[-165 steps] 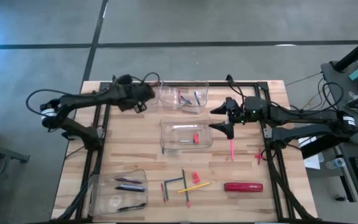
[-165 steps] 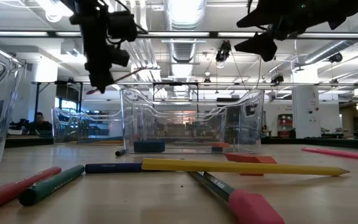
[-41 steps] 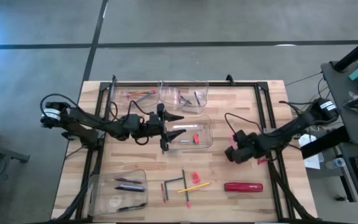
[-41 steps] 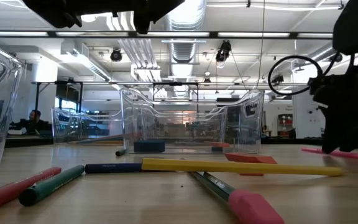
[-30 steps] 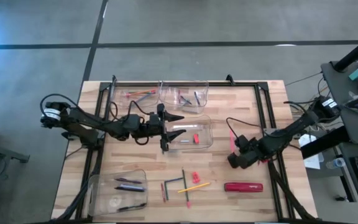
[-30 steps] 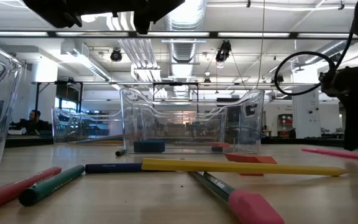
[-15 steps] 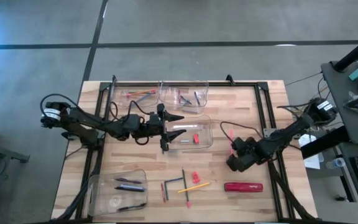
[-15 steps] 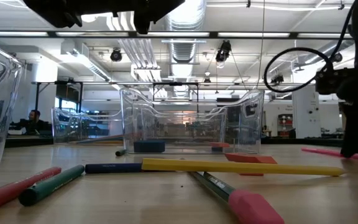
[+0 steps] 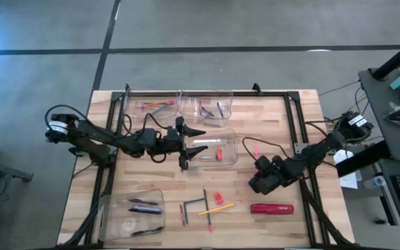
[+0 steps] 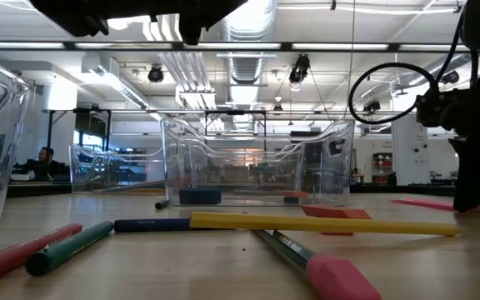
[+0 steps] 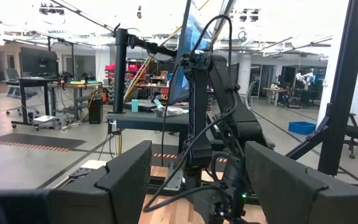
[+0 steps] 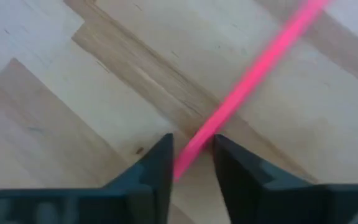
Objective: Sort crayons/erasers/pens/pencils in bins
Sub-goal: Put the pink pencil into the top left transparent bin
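Observation:
My right gripper [image 12: 193, 163] stands low over the table's right part [image 9: 259, 182], closing on a pink pencil [image 12: 253, 71]. The pencil's far end [image 9: 255, 148] shows beyond the gripper. My left gripper [image 9: 189, 147] hovers open above the middle bin [image 9: 229, 161], nothing between its fingers [image 11: 123, 180]. That bin holds a red eraser [image 9: 219, 154]. Two bins [image 9: 205, 107] at the far edge and one [image 9: 134, 212] at the near left hold pens and sticks. A yellow pencil [image 9: 217, 207], a red eraser [image 9: 219, 198] and dark sticks [image 9: 205, 203] lie loose near the front. My right gripper is closing its two fingers around the pink pencil, at a spot [image 12: 209, 132] toward its near end. The fingers come from above, pointing steeply down, and lie across the pencil. The pencil lies about level on the table [image 10: 427, 202].
A large red oblong object [image 9: 271, 207] lies just near of my right gripper. Black frame rails [image 9: 298, 132] run along the table's left, right and far sides. Bare wood shows between the middle bin and my right gripper.
My right gripper has sunk and moved a little toward the table's near and left edges, along the pink pencil. The pencil has slid slightly toward the left on the table.

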